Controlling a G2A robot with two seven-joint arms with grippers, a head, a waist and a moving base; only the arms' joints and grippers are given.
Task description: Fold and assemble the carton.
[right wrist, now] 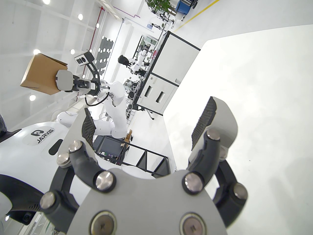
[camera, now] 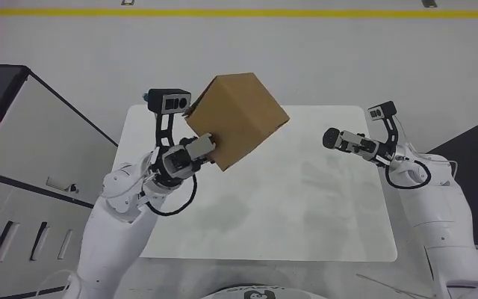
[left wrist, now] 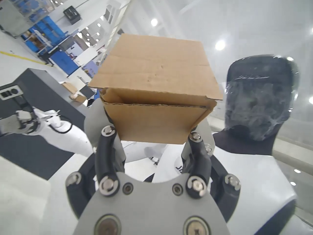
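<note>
**Observer:** Layout, biggest first?

**Me:** White table [camera: 299,217] underneath. Carton [camera: 239,116] is lifted off it and tilted, above the far left part of the table. In my left wrist view the end flaps [left wrist: 156,99] overlap, but a gap runs along the seam, so they are not flush.

**Observer:** Step in hand?

**Me:** My guess is seating that end. To do it well, I'd hold the carton steady on the left and bring the right in square to the loose flap. Press near the fold line, not mid-panel, so the wall doesn't buckle. Go easy on the pinch, since cardboard dents.

**Observer:** Grippers?

**Me:** Left gripper [camera: 205,143] is clamped on the carton's lower edge, one finger on each side of the carton. Right gripper [camera: 328,137] is spread wide with nothing between its pads [right wrist: 204,118]. It hangs over the table's right side, well apart from the carton.
</note>
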